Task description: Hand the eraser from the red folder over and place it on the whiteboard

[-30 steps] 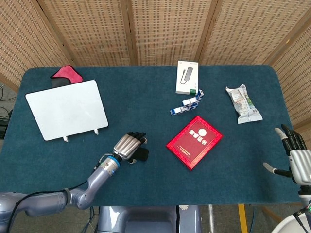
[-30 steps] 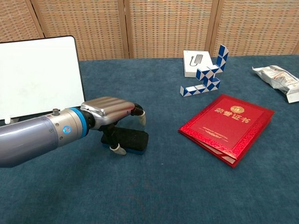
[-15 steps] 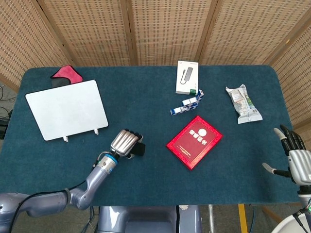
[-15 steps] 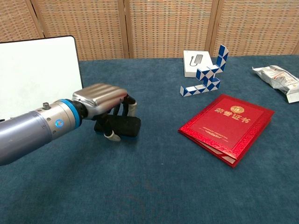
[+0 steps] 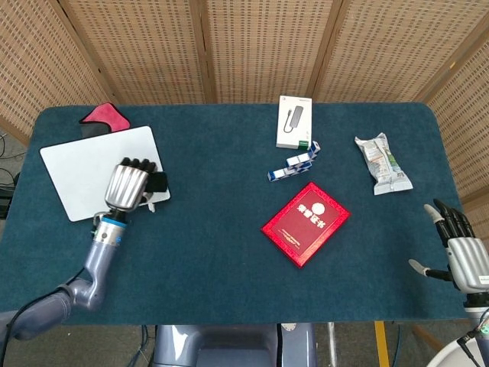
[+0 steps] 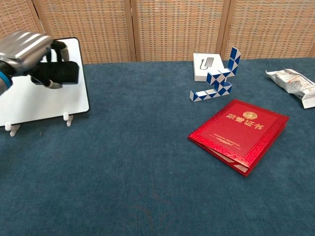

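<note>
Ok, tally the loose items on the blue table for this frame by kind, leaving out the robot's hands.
White rectangular whiteboard: 1
Black block eraser, held by the left hand: 1
Red folder with gold print: 1
White flat product box: 1
Blue-and-white twist puzzle: 1
Silvery snack packet: 1
Pink and black cloth: 1
Total: 7

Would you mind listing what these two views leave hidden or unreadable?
- Eraser: head view, mostly covered by the left hand; whether it touches the whiteboard is unclear.
- Right hand: absent from chest view.
- Pink cloth: head view, partly behind the whiteboard.
- White box print: too small.
</note>
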`<state>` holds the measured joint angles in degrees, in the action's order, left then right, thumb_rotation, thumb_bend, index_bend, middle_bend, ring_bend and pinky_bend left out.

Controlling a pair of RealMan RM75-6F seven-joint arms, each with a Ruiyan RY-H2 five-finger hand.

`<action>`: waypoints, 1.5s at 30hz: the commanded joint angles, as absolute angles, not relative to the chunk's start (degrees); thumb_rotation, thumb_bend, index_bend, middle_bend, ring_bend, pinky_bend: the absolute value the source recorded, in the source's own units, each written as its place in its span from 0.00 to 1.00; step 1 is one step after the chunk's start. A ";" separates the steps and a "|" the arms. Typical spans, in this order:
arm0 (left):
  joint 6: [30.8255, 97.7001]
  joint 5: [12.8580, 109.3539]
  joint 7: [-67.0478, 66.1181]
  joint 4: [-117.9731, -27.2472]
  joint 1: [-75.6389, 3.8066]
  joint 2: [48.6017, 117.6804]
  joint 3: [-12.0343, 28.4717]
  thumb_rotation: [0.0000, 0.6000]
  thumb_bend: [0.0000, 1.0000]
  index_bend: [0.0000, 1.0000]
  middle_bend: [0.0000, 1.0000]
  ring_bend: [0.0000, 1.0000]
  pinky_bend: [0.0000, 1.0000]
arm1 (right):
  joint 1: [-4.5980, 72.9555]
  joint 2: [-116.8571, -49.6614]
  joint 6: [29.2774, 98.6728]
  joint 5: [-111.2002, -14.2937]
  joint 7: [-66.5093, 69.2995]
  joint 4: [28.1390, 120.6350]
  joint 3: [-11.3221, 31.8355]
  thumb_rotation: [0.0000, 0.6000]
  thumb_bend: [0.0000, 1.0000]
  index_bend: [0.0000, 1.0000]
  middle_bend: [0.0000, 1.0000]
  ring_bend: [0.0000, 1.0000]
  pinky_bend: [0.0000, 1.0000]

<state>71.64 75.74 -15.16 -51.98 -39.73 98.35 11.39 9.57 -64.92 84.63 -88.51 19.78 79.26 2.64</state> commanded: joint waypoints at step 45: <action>90.72 82.53 24.71 -32.39 -30.09 97.89 8.02 1.00 0.00 0.00 0.00 0.00 0.00 | 9.67 -64.35 81.26 -87.94 17.58 81.15 2.76 1.00 0.00 0.00 0.00 0.00 0.04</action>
